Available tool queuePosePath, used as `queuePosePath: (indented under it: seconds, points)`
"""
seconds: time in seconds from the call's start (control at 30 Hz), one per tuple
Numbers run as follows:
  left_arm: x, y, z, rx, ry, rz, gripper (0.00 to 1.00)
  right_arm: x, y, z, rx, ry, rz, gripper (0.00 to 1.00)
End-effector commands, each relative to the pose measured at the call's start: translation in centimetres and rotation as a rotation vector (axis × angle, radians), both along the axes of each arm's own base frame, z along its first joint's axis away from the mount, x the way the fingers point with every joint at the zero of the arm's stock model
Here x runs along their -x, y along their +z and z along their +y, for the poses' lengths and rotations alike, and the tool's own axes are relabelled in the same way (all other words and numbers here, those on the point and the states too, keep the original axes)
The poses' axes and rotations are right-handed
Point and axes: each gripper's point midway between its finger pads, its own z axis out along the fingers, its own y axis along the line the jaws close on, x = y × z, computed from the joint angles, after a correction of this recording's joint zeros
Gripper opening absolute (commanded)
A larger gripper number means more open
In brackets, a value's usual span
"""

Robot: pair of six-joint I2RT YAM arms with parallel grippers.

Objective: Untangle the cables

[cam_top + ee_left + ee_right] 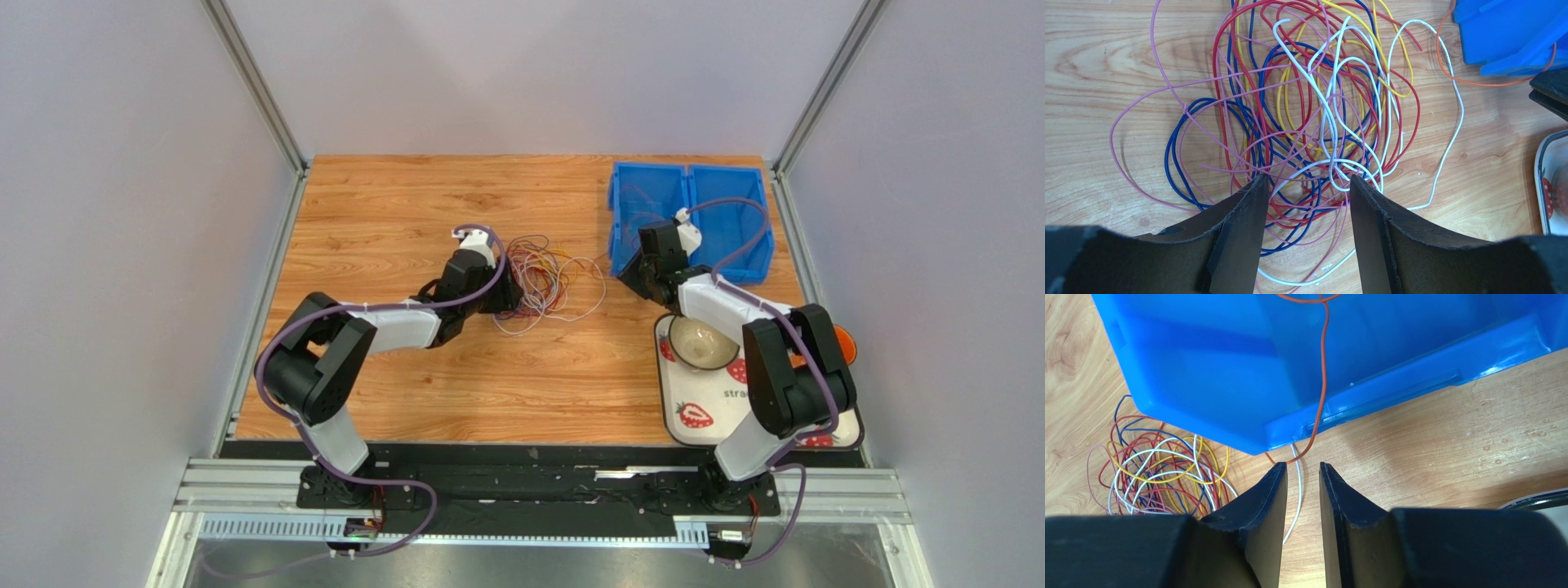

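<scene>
Overhead camera is viewing the whole table (405, 221); both close wrist cameras are sharing cables (1332, 164) and blue bin (1229, 367).

Cables (1158, 468) partly bhd blue bin (1229, 367)

Bright, even light; soft shadows.
</scene>
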Motion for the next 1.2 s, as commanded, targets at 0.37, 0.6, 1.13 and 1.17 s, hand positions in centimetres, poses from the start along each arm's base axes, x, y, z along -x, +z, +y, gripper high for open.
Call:
queuePosePath:
  seconds: [0.37,0.6,1.13,1.17]
  points:
    - [-0.9,2.1,-1.0,0.024,-0.018,-0.054,0.60,-1.9,0.5,-0.6,0.003,-0.049,-0.061,0.15]
    - [-0.9,2.1,-1.0,0.025,-0.019,-0.054,0.60,-2.3,0.8,-0.7,0.018,-0.046,-0.068,0.16]
    - [-1.0,2.1,-1.2,0.025,-0.026,-0.053,0.59,-2.3,0.3,-0.3,-0.006,-0.038,-0.086,0.25]
    - [-1.0,2.2,-1.2,0.027,-0.025,-0.054,0.59,-2.3,0.3,-0.3,-0.007,-0.039,-0.086,0.24]
